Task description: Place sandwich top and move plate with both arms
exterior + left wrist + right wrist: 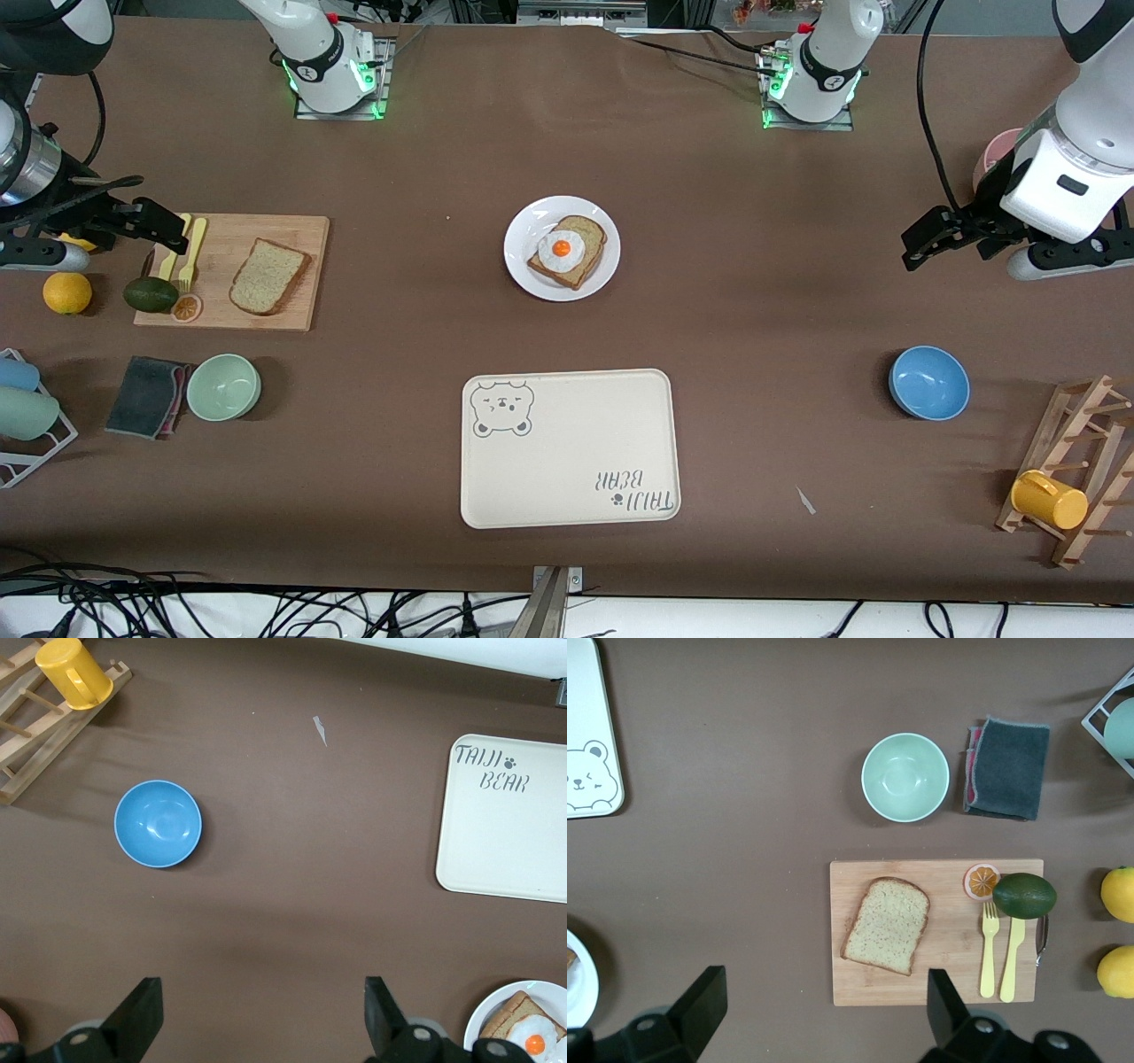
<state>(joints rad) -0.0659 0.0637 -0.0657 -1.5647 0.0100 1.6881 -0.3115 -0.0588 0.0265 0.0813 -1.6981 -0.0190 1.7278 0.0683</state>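
The plate (521,241) is small, round and white, and sits mid-table bearing a toast slice with a fried egg (562,248). Its rim also shows in the left wrist view (489,1014). The sandwich top (268,276), a speckled bread slice, lies flat on a wooden cutting board (297,232) toward the right arm's end; it shows in the right wrist view (887,924). My right gripper (173,229) (826,979) hangs open and empty over the board's outer end. My left gripper (917,244) (262,985) hangs open and empty over bare table toward the left arm's end.
A cream bear tray (567,447) lies nearer the camera than the plate. A blue bowl (928,382), green bowl (223,386) and grey cloth (146,396) sit on the table. An avocado (151,294) and yellow cutlery (190,252) share the board. A rack holds a yellow mug (1049,499).
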